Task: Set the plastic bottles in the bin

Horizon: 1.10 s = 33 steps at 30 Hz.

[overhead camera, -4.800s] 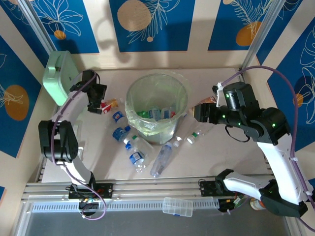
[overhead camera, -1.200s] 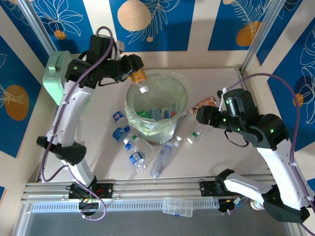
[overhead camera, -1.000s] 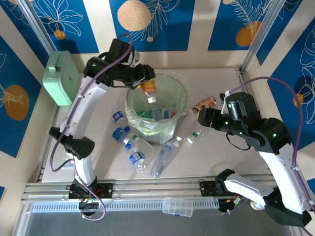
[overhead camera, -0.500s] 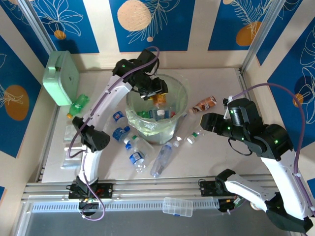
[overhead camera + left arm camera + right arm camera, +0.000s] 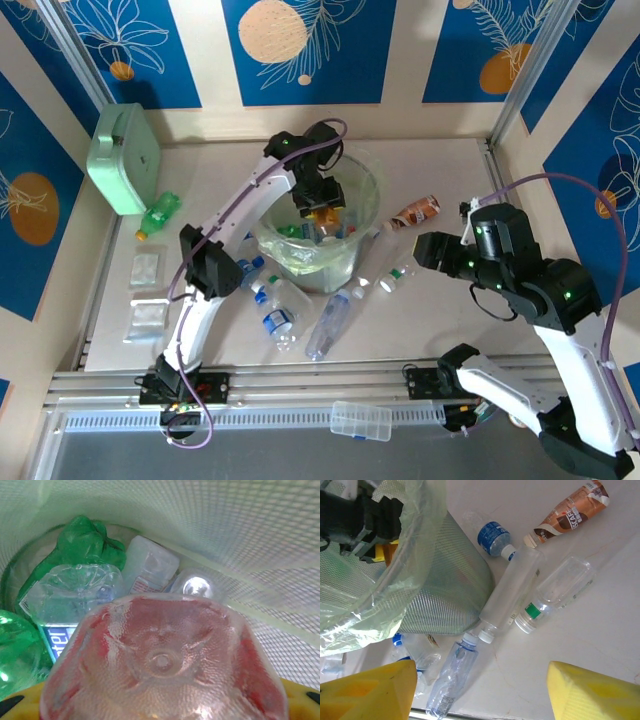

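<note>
My left gripper (image 5: 320, 198) is down inside the bin (image 5: 375, 190), shut on a clear bottle with a red label (image 5: 162, 670) whose base fills the left wrist view. Below it in the bin (image 5: 250, 530) lie a green bottle (image 5: 85, 545) and a blue-labelled one (image 5: 75, 595). My right gripper (image 5: 425, 248) hangs open to the right of the bin, above a long clear bottle (image 5: 512, 592), a green-banded one (image 5: 555, 595) and a crushed one (image 5: 452, 675). Its yellow fingertips (image 5: 370, 690) stand wide apart with nothing between them.
More bottles lie in front of and left of the bin (image 5: 275, 305), a brown one (image 5: 415, 212) to its right, a green one (image 5: 157, 215) at the far left. A mint-green case (image 5: 122, 155) stands at the back left. A flat clear box (image 5: 360, 420) rests on the front rail.
The left arm has swung right from the bin's rim and lowered the red-labelled bottle into the bin. The right arm has drifted slightly right and stayed open.
</note>
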{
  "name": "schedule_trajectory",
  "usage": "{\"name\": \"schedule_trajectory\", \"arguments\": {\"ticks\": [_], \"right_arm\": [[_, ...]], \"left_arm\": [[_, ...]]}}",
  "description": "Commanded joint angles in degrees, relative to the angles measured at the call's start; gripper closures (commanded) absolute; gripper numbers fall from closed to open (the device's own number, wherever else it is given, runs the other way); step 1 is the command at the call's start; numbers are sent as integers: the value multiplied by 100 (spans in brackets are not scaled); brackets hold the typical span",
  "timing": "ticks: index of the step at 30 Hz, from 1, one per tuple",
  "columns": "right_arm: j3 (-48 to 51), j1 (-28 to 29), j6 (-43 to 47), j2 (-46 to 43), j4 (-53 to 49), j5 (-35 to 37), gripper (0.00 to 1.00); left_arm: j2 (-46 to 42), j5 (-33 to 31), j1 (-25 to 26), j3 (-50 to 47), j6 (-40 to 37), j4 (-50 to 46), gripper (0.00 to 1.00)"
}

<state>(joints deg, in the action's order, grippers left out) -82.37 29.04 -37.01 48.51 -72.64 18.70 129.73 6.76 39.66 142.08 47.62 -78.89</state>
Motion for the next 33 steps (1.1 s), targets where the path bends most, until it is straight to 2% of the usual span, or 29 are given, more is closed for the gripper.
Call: {"name": "schedule_trajectory", "arguments": {"ticks": [1,4,10,14,25,33], "right_arm": [[72,-64,185,-90,-100,73,30],[108,-99,204,-116,-127,60,30],[124,-143,243,-163,-145,42,30],[78,-177,295,-142,-121,46,30],[-286,-212,360,41,-75,-9,30],[-319,-387,90,155,40,-192,29]], "left_arm": [[149,-18,59,-53,-46,-82,52],[131,-74,59,-319,-18,61,46],[81,-123,59,-357,-9,145,27],[22,-42,58,-330,36,133,22],[-739,240,42,-317,-81,178,20],[-1684,318,51,-343,-636,589,22]]}}
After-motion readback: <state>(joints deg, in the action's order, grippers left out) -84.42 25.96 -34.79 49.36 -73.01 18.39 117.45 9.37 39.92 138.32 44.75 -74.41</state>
